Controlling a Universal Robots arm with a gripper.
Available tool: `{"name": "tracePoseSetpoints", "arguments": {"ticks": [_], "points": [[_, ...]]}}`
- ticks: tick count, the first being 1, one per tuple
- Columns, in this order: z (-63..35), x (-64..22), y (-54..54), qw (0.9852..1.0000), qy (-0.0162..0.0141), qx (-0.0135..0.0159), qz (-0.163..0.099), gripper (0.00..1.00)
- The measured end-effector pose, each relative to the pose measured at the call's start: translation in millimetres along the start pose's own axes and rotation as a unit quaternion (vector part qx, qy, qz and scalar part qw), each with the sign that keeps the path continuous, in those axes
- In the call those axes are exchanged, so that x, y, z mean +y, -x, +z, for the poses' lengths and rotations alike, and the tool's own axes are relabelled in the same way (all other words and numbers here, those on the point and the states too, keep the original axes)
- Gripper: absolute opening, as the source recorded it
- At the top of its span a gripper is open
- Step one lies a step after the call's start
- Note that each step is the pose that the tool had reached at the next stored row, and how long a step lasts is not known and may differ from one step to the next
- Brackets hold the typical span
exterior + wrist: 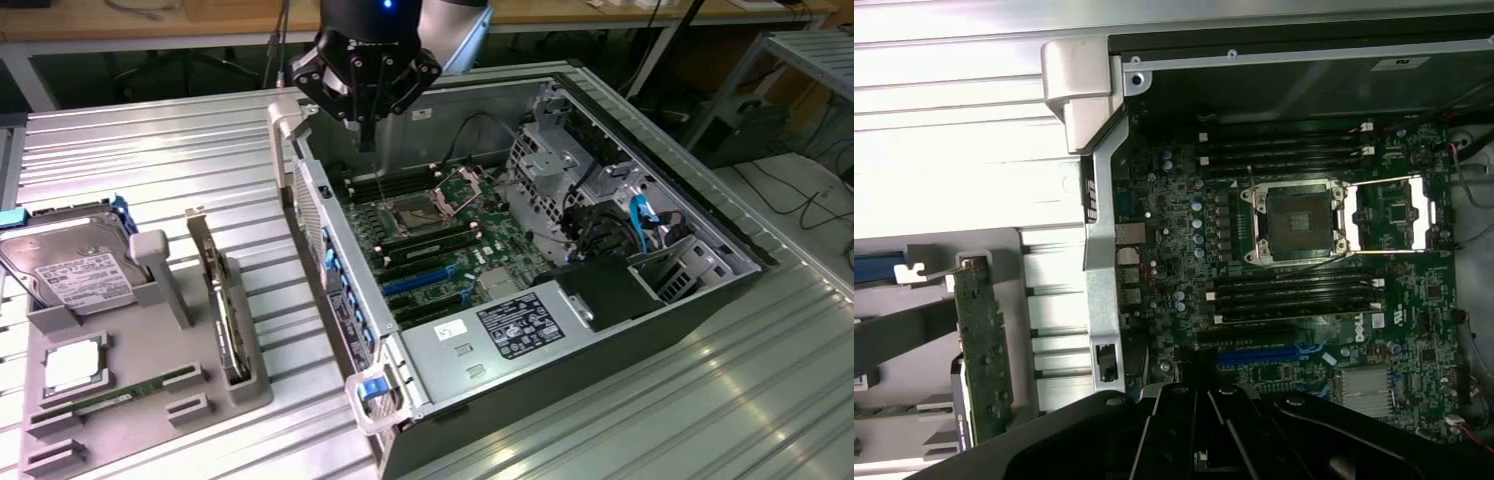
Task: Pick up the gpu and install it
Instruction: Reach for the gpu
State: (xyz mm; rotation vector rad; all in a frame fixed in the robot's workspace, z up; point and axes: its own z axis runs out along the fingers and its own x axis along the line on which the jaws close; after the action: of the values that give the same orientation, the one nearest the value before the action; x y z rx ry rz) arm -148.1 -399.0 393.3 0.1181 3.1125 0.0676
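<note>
Ribbed silvery metal makes up the table (pixel 160 150) on which a black and grey open tower computer case (pixel 601 400) (pixel 1104 200) lies on its side, its green motherboard (pixel 467 230) (pixel 1174 220) facing up. The black robot gripper (pixel 367 140) (pixel 1194 400) hangs above the case, over the board's corner near the case's rear wall. Its jaws are pressed together with nothing between them. In the wrist view the square silver processor socket (pixel 1294 225), with its lid swung open, lies inside the case just beyond the fingers.

The gpu (pixel 220 300) (pixel 982 350), a thin, long, dark card with a silvery metal end bracket, stands on its long edge in a grey moulded plastic holder (pixel 147 400). The holder lies on the table outside the case, at the exterior view's left of it. The card is well apart from the gripper. Farther from the case, the same holder carries a silver boxy hard drive with a white label (pixel 74 265).
</note>
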Motion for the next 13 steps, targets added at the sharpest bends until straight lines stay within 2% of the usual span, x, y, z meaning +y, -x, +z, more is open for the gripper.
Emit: {"name": "tracePoseSetpoints", "arguments": {"ticks": [13], "points": [[-0.3,-0.7,-8.8,1.0,0.0,0.0,0.0,0.11]]}}
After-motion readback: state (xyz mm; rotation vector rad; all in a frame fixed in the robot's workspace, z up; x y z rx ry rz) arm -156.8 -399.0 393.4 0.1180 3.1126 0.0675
